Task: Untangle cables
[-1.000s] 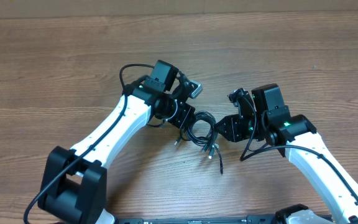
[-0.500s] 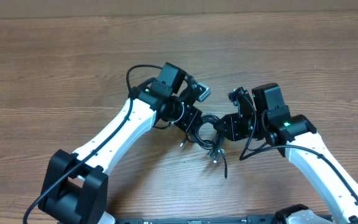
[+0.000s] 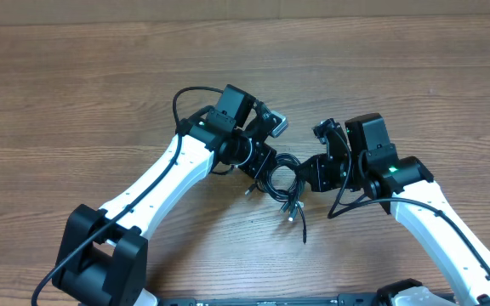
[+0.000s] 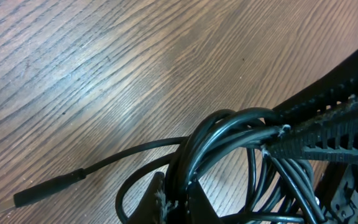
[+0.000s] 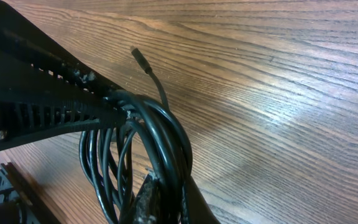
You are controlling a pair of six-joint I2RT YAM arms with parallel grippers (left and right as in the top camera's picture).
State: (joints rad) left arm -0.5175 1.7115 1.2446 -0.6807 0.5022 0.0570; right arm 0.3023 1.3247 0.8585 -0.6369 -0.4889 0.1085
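Right up close, the left gripper [image 4: 277,134] is pinched shut on one side of the cables [image 4: 229,134]. The right gripper [image 5: 107,107] is clamped on the opposite side of the same bundle, so both arms have a grip on it at once.

My take is that the step is teasing the bundle apart. I'd pull the two sides away from each other slowly and low over the table [image 4: 73,62], and watch which strand goes taut first. Each gripper looks like it's got several turns at once, so a hard yank would probably just cinch the knot. If nothing slides, I'd regrip on a single cord.

The cables are thin, glossy and black, wound into a few loose loops. One slim black plug end [image 4: 48,188] hangs above the wood, sticking out away from the loops.

From overhead the bundle sits mid-table between the two grippers, with a couple of loose tails [image 3: 299,223] trailing toward the robot's base.
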